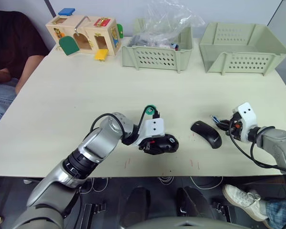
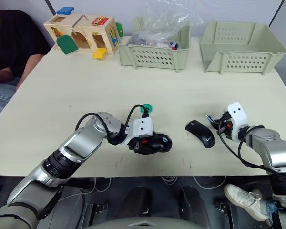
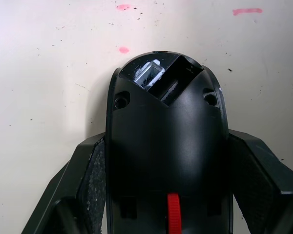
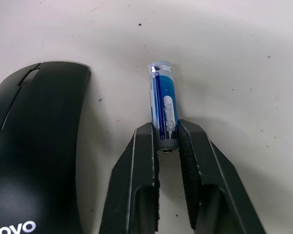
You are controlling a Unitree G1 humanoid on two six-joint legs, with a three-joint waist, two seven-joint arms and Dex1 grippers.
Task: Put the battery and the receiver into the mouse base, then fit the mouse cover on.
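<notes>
Left gripper (image 3: pixel 166 190): it is closing on the mouse base (image 3: pixel 166 146), one black finger pressing each long side, so the jaws are standing about as wide as the body itself. In the head views it is sitting near the front edge of the table (image 1: pixel 86 95), around the middle.

Mouse base: it is resting on the table between the left fingers (image 3: pixel 88 185), hollowed side up. A red strip is showing at the end nearest the wrist, and an open rectangular slot with something clear in it is showing at the far end.

Right gripper (image 4: pixel 167 141): it is pinching the battery (image 4: pixel 164 109) between nearly closed fingertips, gripping only one end. The rest of the cylinder is sticking out past the tips.

Battery: white and blue, it is pointing away from the wrist, just above or on the tabletop; I cannot tell which. It is lying just beside the mouse cover (image 4: pixel 34 146) and apart from it.

Mouse cover: the glossy black shell is lying on the table between the two grippers, closer to the right one (image 1: pixel 206 133). No finger is touching it.

Behind: two pale green baskets (image 1: pixel 240 45) and a wooden toy house (image 1: pixel 83 33) are standing along the far edge, and a person (image 1: pixel 9 47) is sitting at the far left corner.
</notes>
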